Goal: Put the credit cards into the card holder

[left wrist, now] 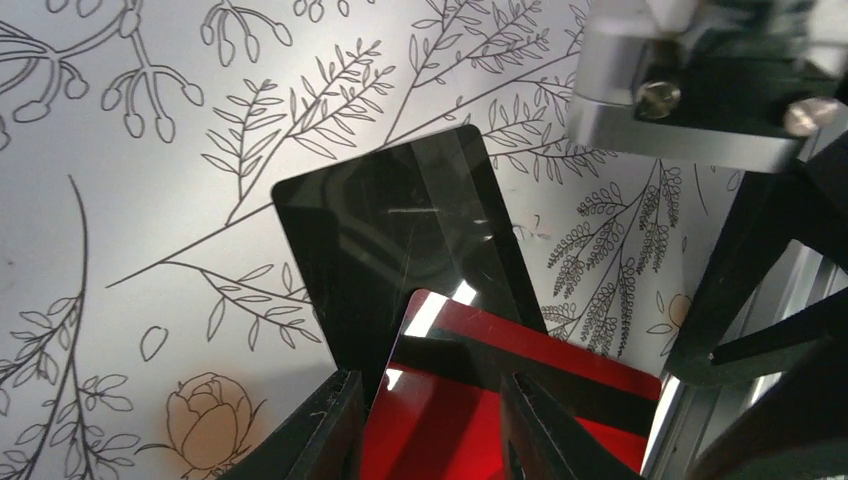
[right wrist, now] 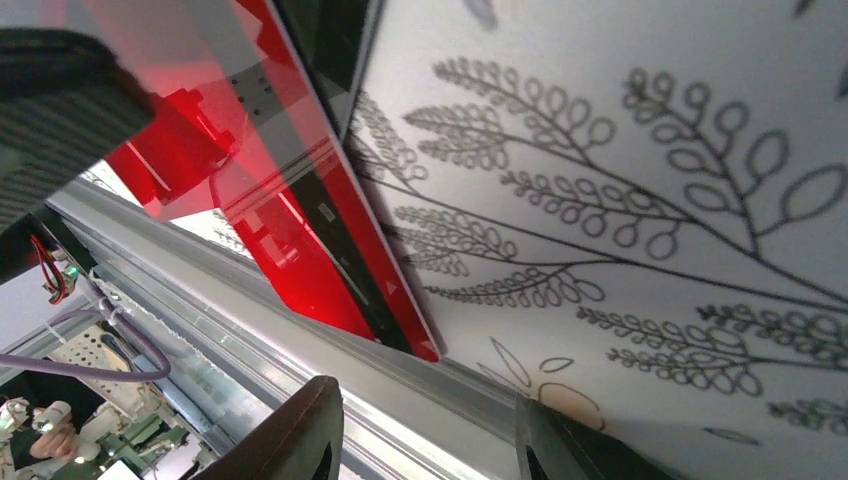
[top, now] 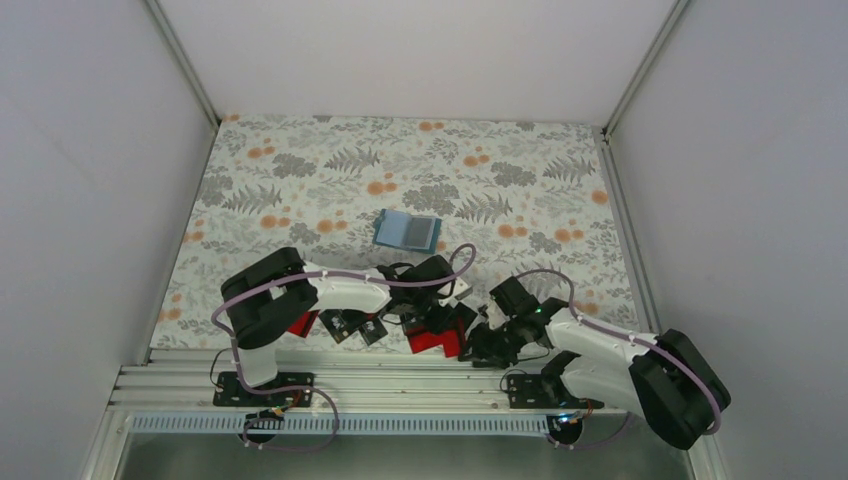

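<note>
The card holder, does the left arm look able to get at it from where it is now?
Probably yes. The card holder lies uncovered just beyond the left gripper, with nothing lying between them. The jaws stand apart over a red card, apparently not gripping it.

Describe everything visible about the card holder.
The card holder is a small, teal-blue, soft-looking rectangle with a darker grey panel on its right half. It lies flat, slightly skewed, on the floral cloth at mid-table. Only the cloth touches it; the cards lie apart, nearer the table's near edge.

The card holder (top: pixel 407 231) lies on the table (top: pixel 300 180) behind the credit cards (top: pixel 437 337).
</note>
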You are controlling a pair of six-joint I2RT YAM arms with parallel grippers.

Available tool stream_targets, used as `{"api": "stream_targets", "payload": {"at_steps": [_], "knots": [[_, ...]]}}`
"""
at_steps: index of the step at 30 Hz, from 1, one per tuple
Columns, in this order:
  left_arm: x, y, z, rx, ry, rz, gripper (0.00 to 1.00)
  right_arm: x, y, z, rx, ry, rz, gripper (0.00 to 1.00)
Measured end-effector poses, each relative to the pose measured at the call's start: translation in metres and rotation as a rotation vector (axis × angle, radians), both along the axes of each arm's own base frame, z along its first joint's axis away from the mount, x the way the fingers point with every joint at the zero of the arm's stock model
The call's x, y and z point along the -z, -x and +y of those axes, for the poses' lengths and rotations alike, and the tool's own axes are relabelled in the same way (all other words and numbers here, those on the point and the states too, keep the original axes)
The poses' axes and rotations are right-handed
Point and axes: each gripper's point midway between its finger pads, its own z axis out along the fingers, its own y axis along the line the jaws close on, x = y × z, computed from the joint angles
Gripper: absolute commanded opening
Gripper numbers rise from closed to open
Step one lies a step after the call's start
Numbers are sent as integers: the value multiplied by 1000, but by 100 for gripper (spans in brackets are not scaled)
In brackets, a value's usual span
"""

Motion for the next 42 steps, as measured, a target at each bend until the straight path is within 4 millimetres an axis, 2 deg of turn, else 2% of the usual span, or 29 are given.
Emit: {"api": "stream_targets", "payload": {"at_steps": [4,23,42], "knots": [[0,4,-1,16,-1,1,35,4,3,2,30,-16,28,46],[-2,16,-5,69,13,21,34,1,-2,13,114,-86,51,43],[-2,17,-7,83,22,19,34,-3,-11,1,184,-13,-6,36]]}}
